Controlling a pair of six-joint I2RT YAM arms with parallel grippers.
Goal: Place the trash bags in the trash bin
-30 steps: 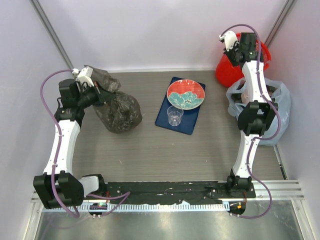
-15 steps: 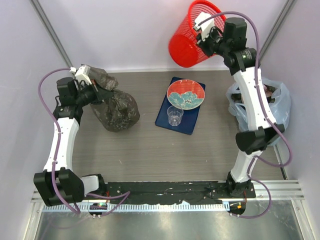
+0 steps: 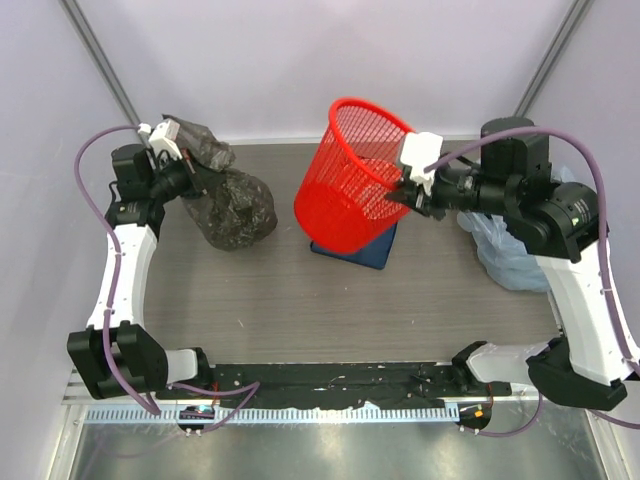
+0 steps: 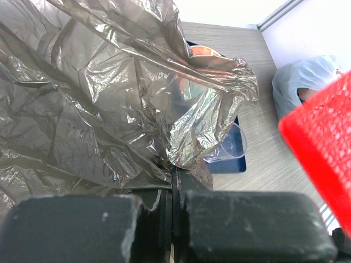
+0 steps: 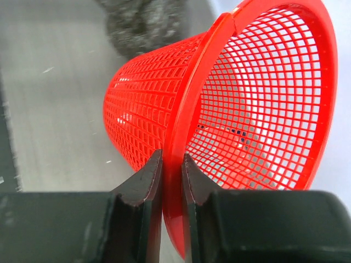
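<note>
Gripping the solid rim of the trash bin (image 3: 350,180), the right end effector (image 5: 171,156) has its fingers clamped on either side of that rim and holds the red mesh basket tilted over the blue tray (image 3: 368,256) in the middle of the desk (image 3: 300,300). The left end effector (image 4: 173,174) is pinched tight on a fold of the trash bag (image 3: 236,208), whose bulk hangs above the desk's far-left part, well apart from the bin. A pale blue bag (image 3: 505,255) lies at the right edge.
</note>
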